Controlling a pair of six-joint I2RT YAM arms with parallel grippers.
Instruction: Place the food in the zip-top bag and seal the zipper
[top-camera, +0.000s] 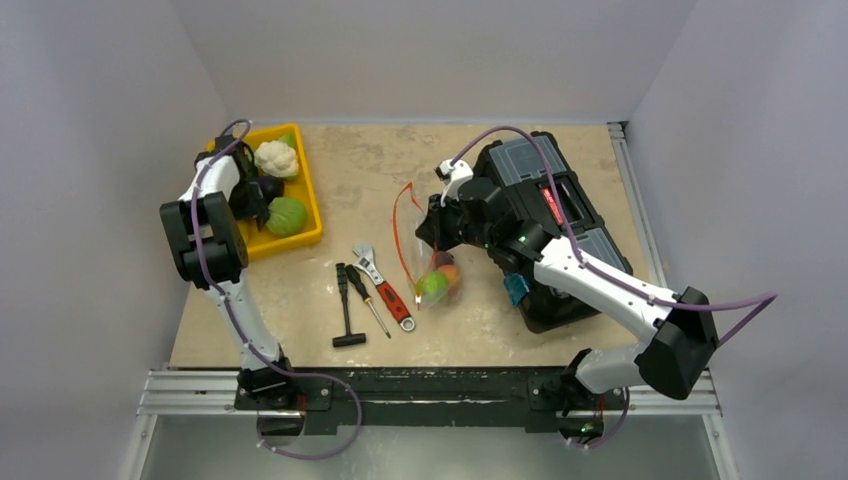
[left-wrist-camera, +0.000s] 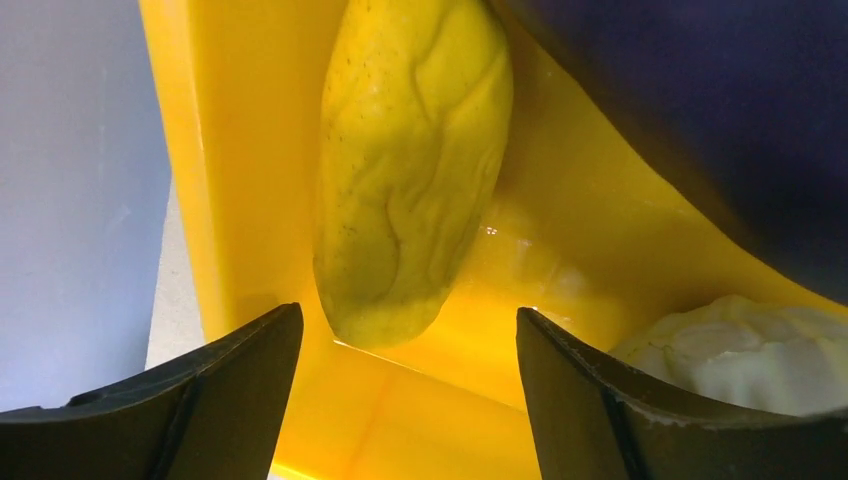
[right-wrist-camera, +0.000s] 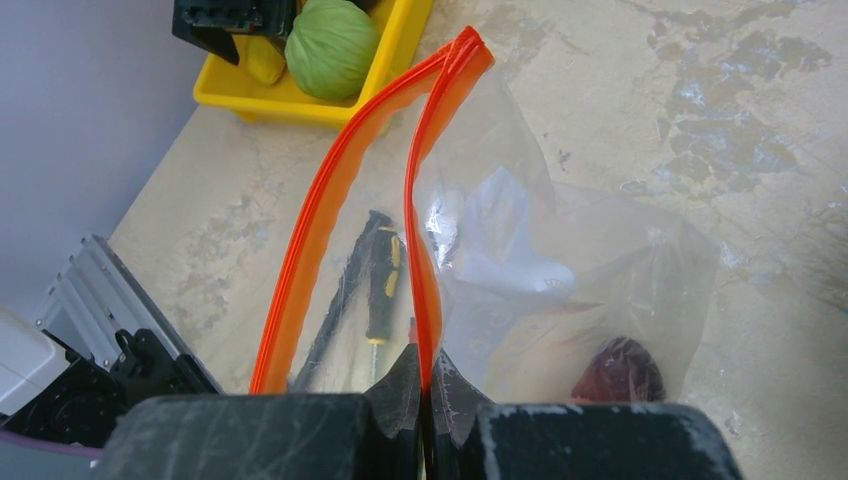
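Note:
The zip-top bag (top-camera: 428, 262) lies mid-table with its mouth open. My right gripper (right-wrist-camera: 425, 368) is shut on one side of the orange zipper (right-wrist-camera: 420, 250), while the other strip (right-wrist-camera: 310, 250) bows away. Inside the bag are a green piece (top-camera: 432, 287), an orange ball (top-camera: 451, 274) and a dark red piece (right-wrist-camera: 620, 370). My left gripper (left-wrist-camera: 410, 340) is open, low inside the yellow tray (left-wrist-camera: 250, 200). Its fingers stand either side of the tip of a yellow piece (left-wrist-camera: 410, 160) without touching it. The dark purple eggplant (left-wrist-camera: 700, 120) lies just to the right.
A white cauliflower (top-camera: 276, 157) and a green cabbage (top-camera: 286, 215) share the tray (top-camera: 312, 205). A red-handled wrench (top-camera: 385, 285), a screwdriver (top-camera: 366, 300) and a black T-handle tool (top-camera: 345, 312) lie left of the bag. A black toolbox (top-camera: 545, 205) stands on the right.

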